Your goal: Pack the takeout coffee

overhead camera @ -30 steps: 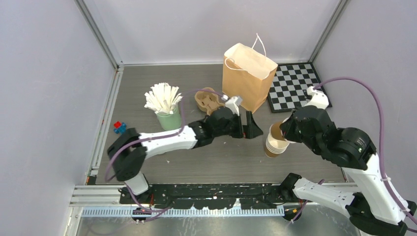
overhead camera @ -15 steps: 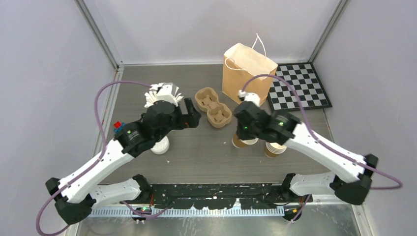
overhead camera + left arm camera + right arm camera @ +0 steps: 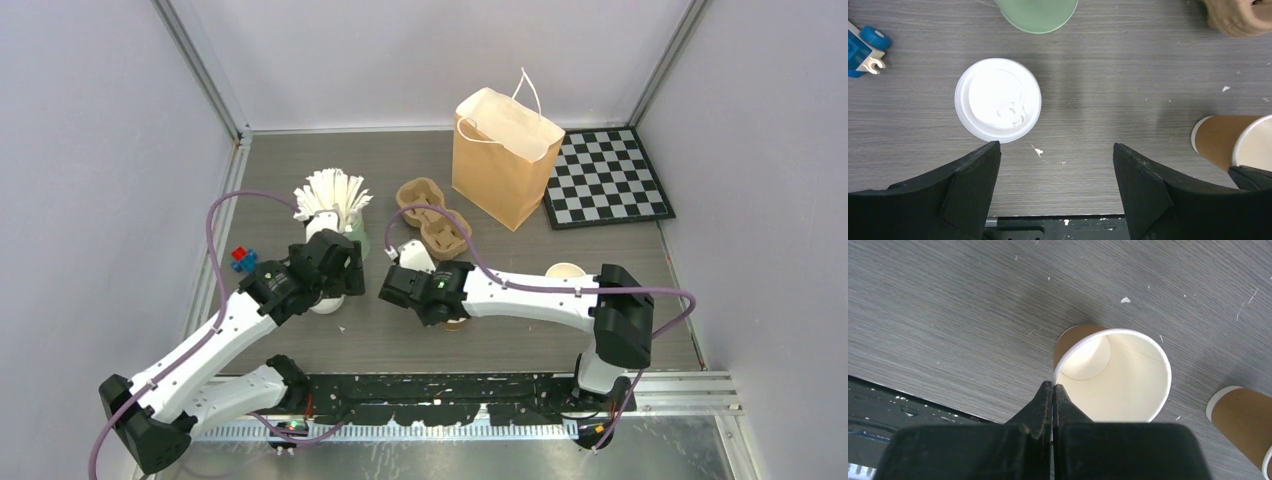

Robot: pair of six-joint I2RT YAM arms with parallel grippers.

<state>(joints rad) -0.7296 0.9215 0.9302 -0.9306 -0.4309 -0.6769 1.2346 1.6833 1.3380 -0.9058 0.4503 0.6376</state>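
Observation:
A single brown paper cup (image 3: 1113,375) with a white interior stands lidless on the table; it also shows in the top view (image 3: 457,323) and at the right of the left wrist view (image 3: 1220,145). My right gripper (image 3: 1053,386) is shut on its near rim, one finger inside and one outside; from above this gripper (image 3: 445,312) sits at the near middle. A round white lid (image 3: 998,100) lies flat on the table by itself, also seen from above (image 3: 325,303). My left gripper (image 3: 1055,147) hovers open and empty just near of the lid (image 3: 338,285).
A stack of lidless brown cups (image 3: 565,272) stands right of the held cup, also in the right wrist view (image 3: 1243,415). An open paper bag (image 3: 500,160), pulp cup carrier (image 3: 432,215), green cup of white sticks (image 3: 335,215), checkerboard (image 3: 605,178) and blue toy (image 3: 243,258) stand around.
My right gripper has carried the single cup left, away from the stack, to the near middle. My left gripper has moved nearer and now hangs over the lid.

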